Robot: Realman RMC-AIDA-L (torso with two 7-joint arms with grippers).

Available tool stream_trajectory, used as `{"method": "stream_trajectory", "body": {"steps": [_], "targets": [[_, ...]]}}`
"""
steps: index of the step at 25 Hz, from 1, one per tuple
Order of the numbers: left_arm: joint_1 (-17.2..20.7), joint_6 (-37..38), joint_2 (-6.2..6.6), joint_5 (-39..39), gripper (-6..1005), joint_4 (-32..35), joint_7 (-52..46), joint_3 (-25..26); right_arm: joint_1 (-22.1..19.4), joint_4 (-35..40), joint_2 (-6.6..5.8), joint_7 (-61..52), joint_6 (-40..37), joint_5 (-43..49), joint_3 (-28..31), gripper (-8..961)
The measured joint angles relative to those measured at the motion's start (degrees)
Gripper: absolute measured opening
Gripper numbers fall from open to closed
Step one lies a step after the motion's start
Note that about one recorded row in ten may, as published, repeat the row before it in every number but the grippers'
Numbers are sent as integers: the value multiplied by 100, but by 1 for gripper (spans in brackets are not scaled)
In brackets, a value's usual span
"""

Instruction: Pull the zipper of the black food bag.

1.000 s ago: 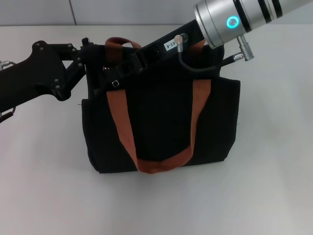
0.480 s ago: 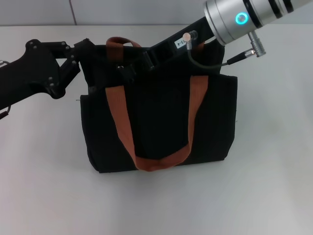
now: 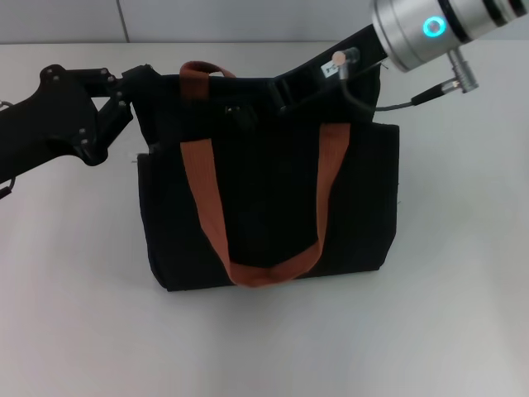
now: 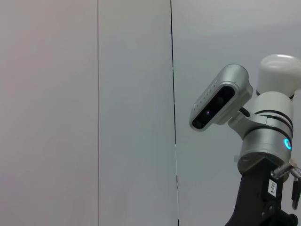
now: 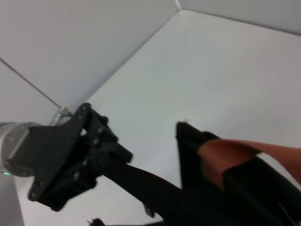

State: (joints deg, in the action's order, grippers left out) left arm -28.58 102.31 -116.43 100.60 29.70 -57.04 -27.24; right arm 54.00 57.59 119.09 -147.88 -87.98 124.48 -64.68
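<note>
Right gripper (image 3: pixel 240 112) sits low over the black food bag (image 3: pixel 273 215) near its top zip line; I cannot tell its finger state. Beside it, the left gripper (image 3: pixel 140 87) clamps the bag's upper corner, probably bracing the fabric against the zipper pull.

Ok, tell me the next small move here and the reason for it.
Probably the right gripper should draw on along the top of the black food bag toward its right end, while the left gripper braces the left corner.

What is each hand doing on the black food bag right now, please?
Left hand: at the black food bag's upper left corner, apparently clamping the fabric there.
Right hand: on the bag's top edge; grip cannot be told.
</note>
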Motion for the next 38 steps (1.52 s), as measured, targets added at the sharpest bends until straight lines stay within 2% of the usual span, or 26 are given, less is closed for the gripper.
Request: {"method": "stream_trajectory", "body": {"steps": [8,15,21,26,29,30,32,33,34,35,36,37,38], "targets": [[-10,-6,33,-2,53,-2,-12,26,-403,640,1,-255,-253,270,139,15],[13,-41,40,-69,54,-1,7,51,-952,1401,3,-376,-577,543,709,24],[12,-48,48,-72,55,0,13,78,-1123,1513,2,-223,-717,415,1053,31],[11,-62,52,-82,56,2,-2,54,-1271,1394,-14,117,-727,-244,1225,38],[11,-68,45,-82,57,2,-6,45,-1450,1028,-39,724,-733,-1007,1548,42],[15,-71,41,-82,57,2,-9,42,-1611,618,-92,1375,-750,-1775,1765,43],[24,-72,41,-80,57,1,-13,38,-1661,440,-129,1658,-778,-2081,1810,114],[25,-72,42,-77,57,1,-16,37,-1781,-117,-250,2422,-964,-2810,1881,150],[25,-72,42,-77,57,1,-16,37,-1781,-117,-250,2422,-964,-2810,1881,185],[27,-73,42,-61,58,0,-34,40,-1856,-822,-401,3342,-1336,-3491,1899,221],[27,-73,42,-61,58,0,-34,40,-1856,-822,-401,3342,-1336,-3491,1899,249],[29,-78,42,-56,58,0,-51,42,-1879,-1156,-460,3797,-1546,-3718,1902,277],[33,-93,42,-43,58,0,-93,40,-1940,-1826,-549,4782,-1958,-3988,1902,305]]}}
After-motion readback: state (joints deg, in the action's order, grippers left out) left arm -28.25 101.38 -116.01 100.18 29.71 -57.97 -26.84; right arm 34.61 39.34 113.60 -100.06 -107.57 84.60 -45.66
